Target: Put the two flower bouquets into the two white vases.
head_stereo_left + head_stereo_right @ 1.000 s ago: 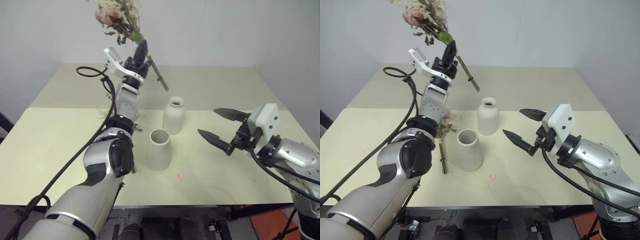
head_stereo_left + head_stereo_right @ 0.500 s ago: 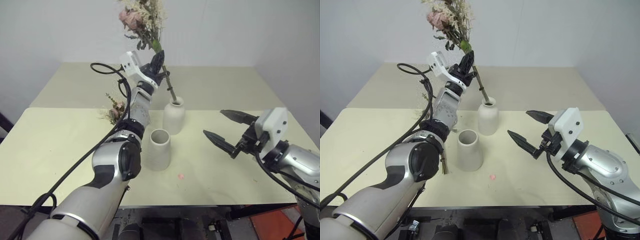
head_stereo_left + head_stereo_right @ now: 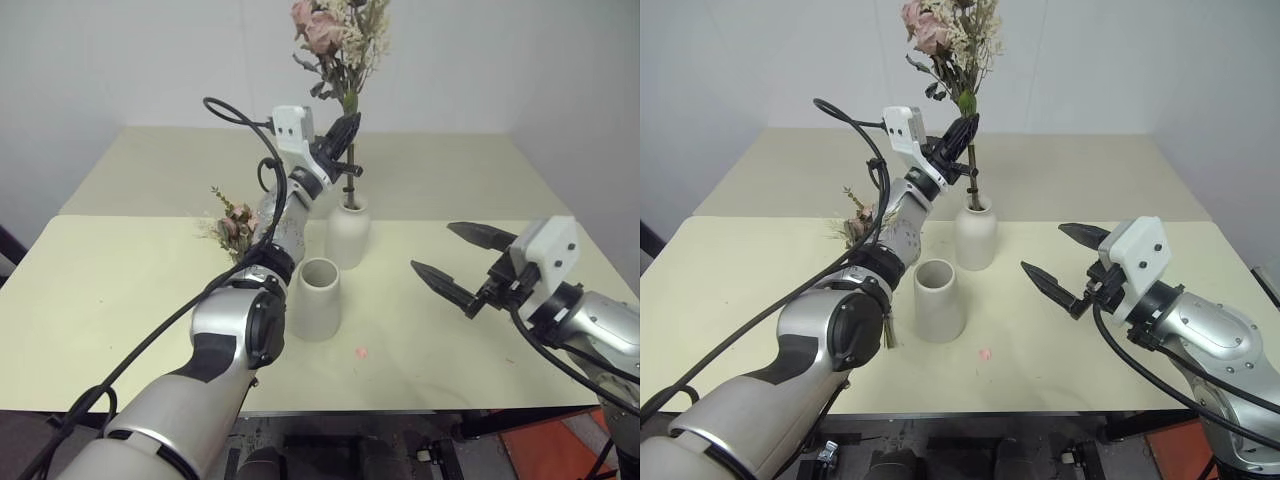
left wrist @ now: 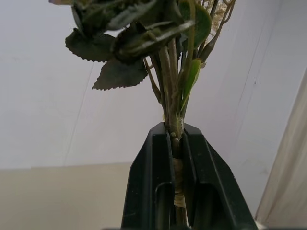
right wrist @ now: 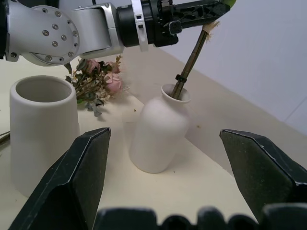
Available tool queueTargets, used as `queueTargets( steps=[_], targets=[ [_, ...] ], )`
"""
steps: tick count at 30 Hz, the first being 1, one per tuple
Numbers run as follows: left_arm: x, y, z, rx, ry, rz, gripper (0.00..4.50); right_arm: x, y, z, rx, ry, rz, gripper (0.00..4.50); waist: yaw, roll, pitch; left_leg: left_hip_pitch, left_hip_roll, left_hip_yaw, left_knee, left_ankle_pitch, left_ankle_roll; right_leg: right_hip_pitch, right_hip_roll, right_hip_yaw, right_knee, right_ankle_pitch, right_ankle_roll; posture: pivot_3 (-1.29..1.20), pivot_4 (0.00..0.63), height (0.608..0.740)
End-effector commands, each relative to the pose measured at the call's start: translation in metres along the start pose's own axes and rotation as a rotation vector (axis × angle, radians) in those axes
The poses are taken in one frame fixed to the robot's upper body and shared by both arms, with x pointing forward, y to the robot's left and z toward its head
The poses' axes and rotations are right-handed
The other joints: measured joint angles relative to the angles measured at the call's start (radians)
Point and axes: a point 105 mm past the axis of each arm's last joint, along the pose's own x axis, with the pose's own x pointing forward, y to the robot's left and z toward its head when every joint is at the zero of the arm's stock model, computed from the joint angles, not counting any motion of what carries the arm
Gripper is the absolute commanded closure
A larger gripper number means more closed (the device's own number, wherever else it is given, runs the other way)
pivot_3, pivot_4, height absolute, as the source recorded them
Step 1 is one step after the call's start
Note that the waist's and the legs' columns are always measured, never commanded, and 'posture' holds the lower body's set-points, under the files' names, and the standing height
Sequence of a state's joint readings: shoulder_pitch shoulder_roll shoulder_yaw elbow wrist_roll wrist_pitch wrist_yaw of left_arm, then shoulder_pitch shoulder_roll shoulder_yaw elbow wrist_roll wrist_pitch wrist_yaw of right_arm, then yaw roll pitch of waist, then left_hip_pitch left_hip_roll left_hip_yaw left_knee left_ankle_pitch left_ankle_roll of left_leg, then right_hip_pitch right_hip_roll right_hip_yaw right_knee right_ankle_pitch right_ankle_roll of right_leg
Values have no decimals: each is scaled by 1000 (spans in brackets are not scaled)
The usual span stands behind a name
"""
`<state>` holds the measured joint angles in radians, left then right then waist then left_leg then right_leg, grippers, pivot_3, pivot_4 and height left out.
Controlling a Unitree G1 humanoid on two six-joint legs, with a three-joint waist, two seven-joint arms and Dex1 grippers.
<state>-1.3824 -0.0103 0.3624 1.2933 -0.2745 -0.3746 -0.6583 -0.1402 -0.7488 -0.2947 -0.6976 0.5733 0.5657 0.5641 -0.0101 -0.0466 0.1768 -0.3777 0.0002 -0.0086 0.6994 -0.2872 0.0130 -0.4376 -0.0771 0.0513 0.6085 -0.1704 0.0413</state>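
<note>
The bouquet [image 3: 338, 40] stands upright above the bottle-shaped vase [image 3: 348, 232], its tied brown stems dipping into the narrow neck. My left gripper [image 3: 345, 135] is clamped tight on those stems just above the vase's mouth, blooms and sprigs rising over it. Just in front of that vase sits the cone vase [image 3: 317, 298], wide mouth up, with nothing in it. The second bouquet [image 3: 232, 220] lies on the table [image 3: 120, 290] behind my left arm. My right gripper [image 3: 452, 262] hangs to the right of both vases, jaws spread wide, holding nothing.
</note>
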Motion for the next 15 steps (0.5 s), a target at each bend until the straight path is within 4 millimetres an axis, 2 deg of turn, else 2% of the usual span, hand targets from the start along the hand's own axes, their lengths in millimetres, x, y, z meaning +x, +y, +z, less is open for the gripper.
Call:
queueTargets(
  steps=[1, 6, 8, 10, 15],
  targets=[
    [4, -7, 8, 46, -28, -46, 4494, -5, -3, 8, -36, -9, -26, 200, 0, 0, 0, 0, 0, 0, 0, 0, 0, 0, 0, 0, 0, 0, 0, 0, 150, 740],
    [0, -12, 5, 41, -18, -106, 4494, -5, -3, 6, -37, -6, -30, 200, 0, 0, 0, 0, 0, 0, 0, 0, 0, 0, 0, 0, 0, 0, 0, 0, 150, 740],
    [-1, -15, 2, 49, -8, -140, 3755, -5, -2, 6, -37, -6, -31, 200, 0, 0, 0, 0, 0, 0, 0, 0, 0, 0, 0, 0, 0, 0, 0, 0, 150, 740],
    [-4, -18, -2, 60, 13, -173, 3211, -5, -2, 5, -36, -6, -33, 200, -1, 0, 0, 0, 0, 0, 0, 0, 0, 0, 0, 0, 0, 0, 0, 0, 150, 740],
    [-10, -14, -15, 118, 77, -172, 1652, -6, -2, 5, -33, -8, -43, 200, -1, 0, 0, 1, 0, 0, 0, 0, 0, 1, 0, 0, 0, 0, 0, 0, 150, 740]
  ],
)
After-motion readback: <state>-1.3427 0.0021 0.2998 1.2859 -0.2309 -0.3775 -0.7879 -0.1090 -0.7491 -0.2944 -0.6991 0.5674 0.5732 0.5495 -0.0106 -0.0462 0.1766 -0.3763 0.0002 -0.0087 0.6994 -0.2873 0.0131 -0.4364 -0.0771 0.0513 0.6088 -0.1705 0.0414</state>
